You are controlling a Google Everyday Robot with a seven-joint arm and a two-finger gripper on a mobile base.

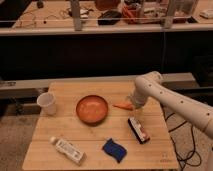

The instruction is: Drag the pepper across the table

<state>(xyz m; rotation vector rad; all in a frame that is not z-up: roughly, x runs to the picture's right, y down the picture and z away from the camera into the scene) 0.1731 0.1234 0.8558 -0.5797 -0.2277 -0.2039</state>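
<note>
You had a small orange pepper (121, 106), slim and tapering, lying flat on the wooden table (90, 150), at three o'clock from the orange bowl (92, 110). It sat at nine o'clock from the gripper (136, 111), right beside it. Whether the gripper gripped anything, you could not tell.

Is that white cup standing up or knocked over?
Upright: the cup stands mouth-up, left of the bowl. The tool is by the pepper.

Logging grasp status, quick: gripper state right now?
Gripper: at the pepper's right end, right of the bowl; open or closed cannot be told.
</note>
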